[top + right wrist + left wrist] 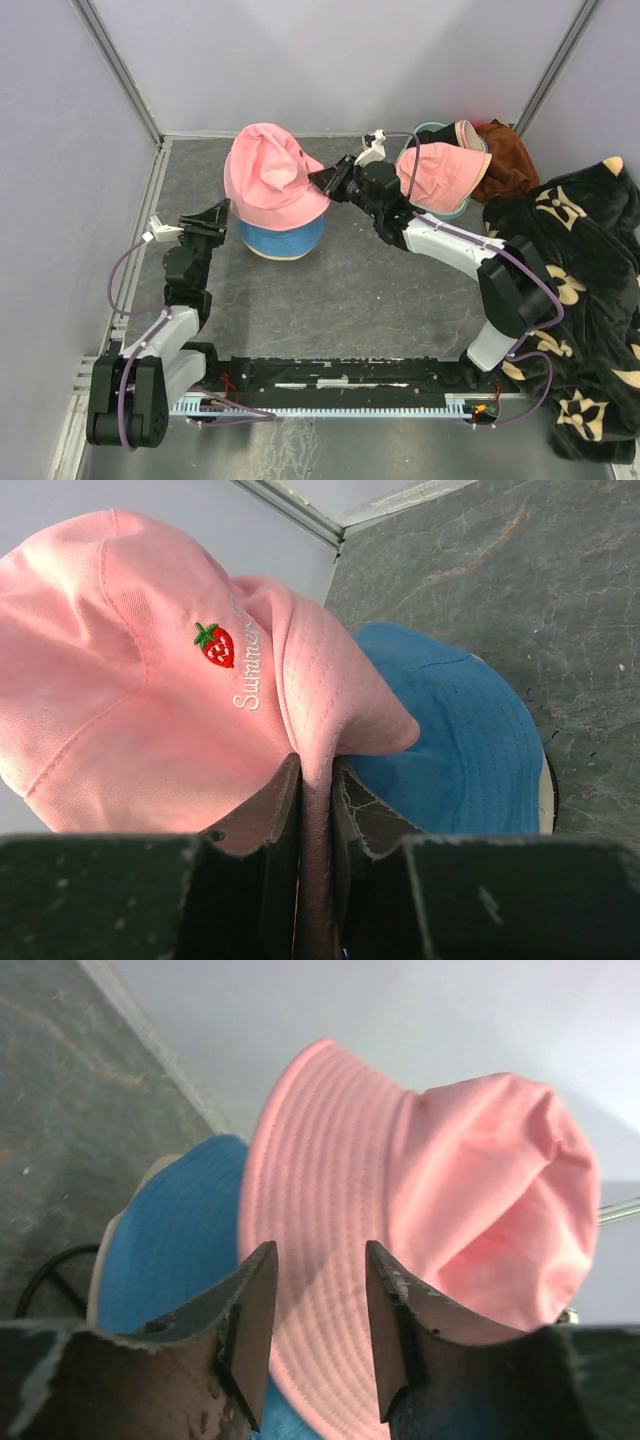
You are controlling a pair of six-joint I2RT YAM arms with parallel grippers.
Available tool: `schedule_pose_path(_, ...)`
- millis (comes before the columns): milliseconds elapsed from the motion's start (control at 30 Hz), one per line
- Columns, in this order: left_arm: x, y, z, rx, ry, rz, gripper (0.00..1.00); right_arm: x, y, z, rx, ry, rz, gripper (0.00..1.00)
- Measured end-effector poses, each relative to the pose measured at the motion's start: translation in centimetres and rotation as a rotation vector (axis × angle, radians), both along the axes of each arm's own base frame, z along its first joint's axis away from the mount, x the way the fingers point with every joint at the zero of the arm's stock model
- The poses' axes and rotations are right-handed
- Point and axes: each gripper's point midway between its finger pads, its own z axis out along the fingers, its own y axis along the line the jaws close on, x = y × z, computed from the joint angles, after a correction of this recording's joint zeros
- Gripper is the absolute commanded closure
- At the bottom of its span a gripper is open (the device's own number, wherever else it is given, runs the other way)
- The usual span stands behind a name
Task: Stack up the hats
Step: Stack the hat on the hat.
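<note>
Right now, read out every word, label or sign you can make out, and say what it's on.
"Summer": white stitching on the pink hat pinched in the right hand, beside a red strawberry; further letters, if any, are hidden in the fold.
Nothing else is readable; the black blanket shows only beige floral marks.

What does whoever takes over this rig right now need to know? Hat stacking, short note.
Left gripper: open, jaws apart at the pink hat brim, no grip visible.
Right gripper: shut on that hat's brim on the other side.
Things: the pink hat sits over the blue hat mid-table; the second pink hat lies on the teal basket, back right.
Done: pink on blue.
Left: release the pink hat, then probably bring the second pink hat over.
</note>
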Motion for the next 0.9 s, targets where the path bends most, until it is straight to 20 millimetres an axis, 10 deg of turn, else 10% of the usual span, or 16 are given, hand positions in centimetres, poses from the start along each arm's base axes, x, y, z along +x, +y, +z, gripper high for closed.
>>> schedule_pose_path(600, -1.4, 0.6, 1.2, -0.030, -0.055, 0.027, 0.42, 0.0, 0.4, -0.7, -0.003, 0.013, 0.005, 0.76)
schedule_pose_path(900, -0.7, 0.4, -2.4, -0.024, 0.048, 0.019, 0.38, 0.0, 0.5, -1.0, -0.006, 0.017, 0.006, 0.75)
